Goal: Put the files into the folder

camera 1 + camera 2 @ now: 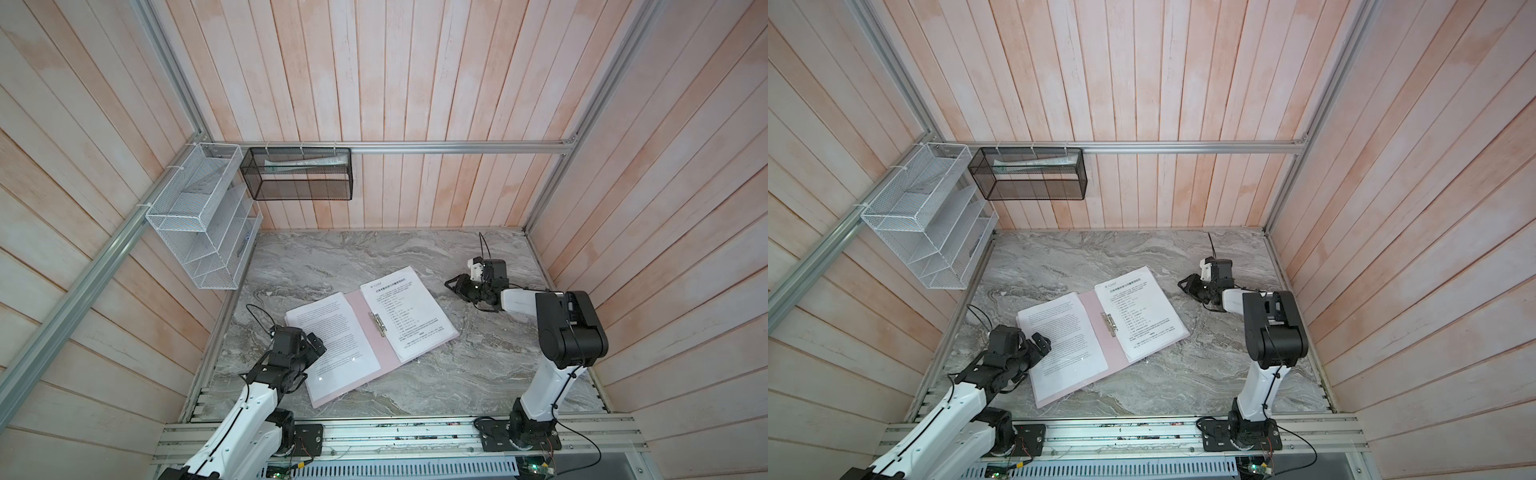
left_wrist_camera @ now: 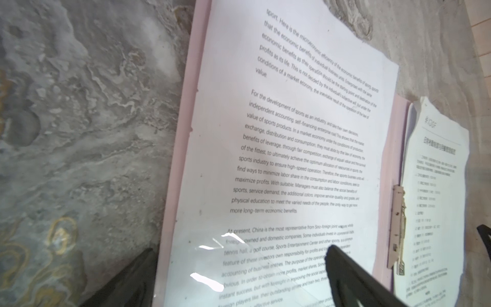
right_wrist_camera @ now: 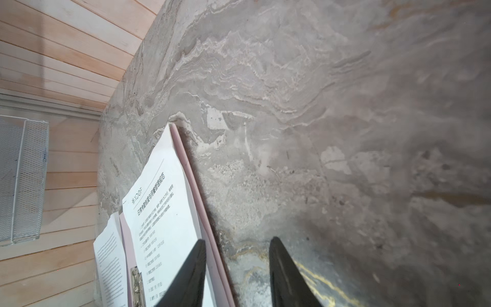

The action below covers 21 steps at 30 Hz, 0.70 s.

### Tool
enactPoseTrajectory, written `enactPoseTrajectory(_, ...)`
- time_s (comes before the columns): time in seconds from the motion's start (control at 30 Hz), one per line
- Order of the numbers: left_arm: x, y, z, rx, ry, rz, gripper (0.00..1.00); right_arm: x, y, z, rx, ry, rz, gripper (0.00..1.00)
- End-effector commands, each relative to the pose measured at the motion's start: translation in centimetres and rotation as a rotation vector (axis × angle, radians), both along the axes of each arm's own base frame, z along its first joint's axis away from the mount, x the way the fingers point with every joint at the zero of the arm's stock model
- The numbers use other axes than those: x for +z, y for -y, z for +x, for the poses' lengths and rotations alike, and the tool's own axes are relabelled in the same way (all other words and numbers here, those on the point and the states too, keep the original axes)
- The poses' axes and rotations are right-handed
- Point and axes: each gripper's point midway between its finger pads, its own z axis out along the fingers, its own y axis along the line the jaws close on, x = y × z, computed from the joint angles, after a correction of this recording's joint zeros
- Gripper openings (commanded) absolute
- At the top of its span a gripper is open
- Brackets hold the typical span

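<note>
Files (image 1: 405, 316) lie on both covers of the open folder (image 1: 359, 316), on a grey marbled tabletop (image 1: 457, 374) walled with pale planks (image 1: 415, 83). Left gripper (image 1: 319, 345) gapes wide over the left sheet; right gripper (image 3: 236, 248), jaws partly apart and empty, is clear of the folder's edge

left fingers (image 2: 353, 281) spread wide, right fingers (image 3: 284, 273) partly parted

We note a white wire rack (image 1: 195, 216) fixed to the rail on the left wall, its dividers slanted. Just beside it a black mesh basket (image 1: 299, 174) hangs from the back rail (image 1: 457, 147), with rolled papers (image 1: 303, 163) lying inside. Below is a grey marbled table (image 1: 353, 257); pale wood-plank walls (image 1: 415, 83) stand on three sides.
</note>
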Motion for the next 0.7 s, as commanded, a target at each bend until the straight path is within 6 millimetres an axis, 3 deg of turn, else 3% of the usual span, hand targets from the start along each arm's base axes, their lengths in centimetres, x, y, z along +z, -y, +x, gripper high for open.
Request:
enactPoseTrajectory(0.0,-0.1,0.7,0.0,-0.028,0.018,-0.035,1.0,-1.7,-0.8,-1.0,0.032,-0.046,0.044,0.37)
enactPoseTrajectory(0.2,1.5,1.8,0.6,-0.051,0.109,-0.109,0.99,-3.6,-1.2,-2.2,0.045,-0.105,0.079,0.35)
enactPoseTrajectory(0.37,4.4,2.7,1.6,-0.089,0.247,-0.164,0.99,-4.5,-1.7,-3.9,0.05,-0.144,0.133,0.33)
enactPoseTrajectory(0.67,8.8,4.2,3.4,-0.147,0.417,-0.236,0.98,-4.4,-1.9,-6.7,0.06,-0.18,0.176,0.33)
